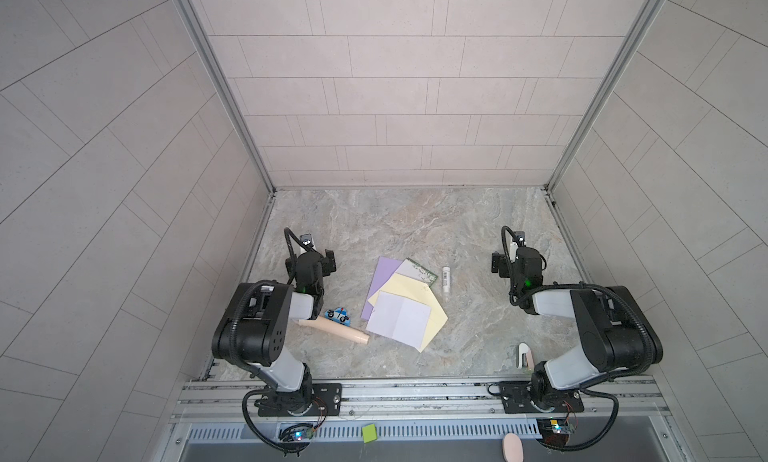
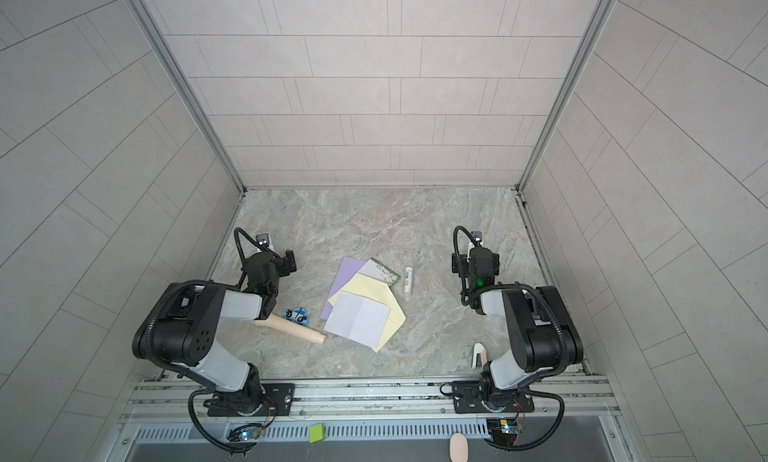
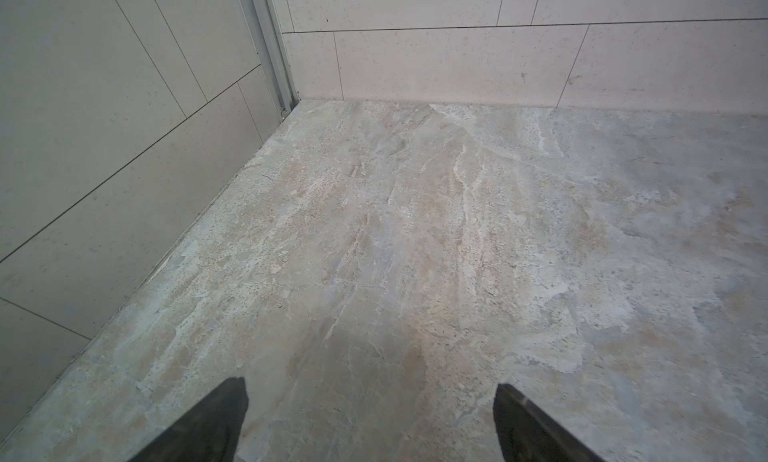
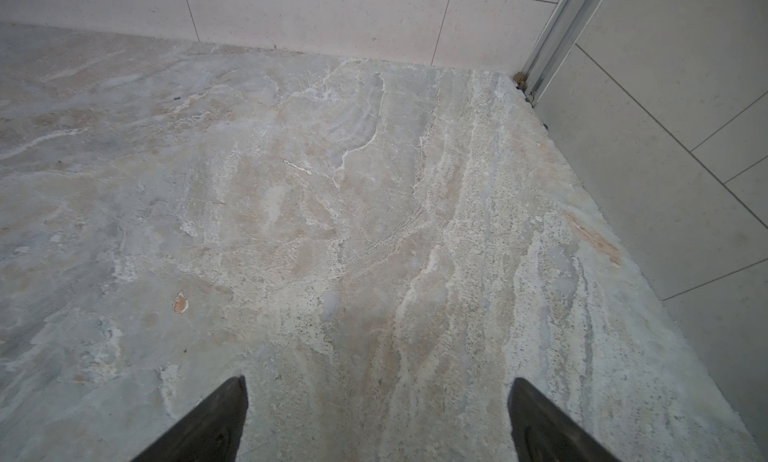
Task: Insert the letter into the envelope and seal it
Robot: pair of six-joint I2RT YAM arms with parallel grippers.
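1. Nearest the rail, a small white object (image 1: 523, 354) lies by the right arm's base; what it is cannot be told.
2. The letter (image 1: 399, 319), a creased white sheet, lies mid-table on top of the pale yellow envelope (image 1: 432, 310). It looks light, limp and slippery, so it is best pinched at a free corner while the envelope is pinned.
3. A toy police car (image 1: 338, 313) and a wooden dowel (image 1: 332, 329) sit left of the papers, and a glue stick (image 1: 445, 279) sits right.
4. The left gripper (image 3: 370, 384) and the right gripper (image 4: 378, 380) hover on either side, fingers spread wide and empty.
5. The marble-patterned tabletop (image 1: 415, 223) seems hard and smooth, so paper would likely slide. Pale tiled walls (image 1: 395, 106) enclose it.
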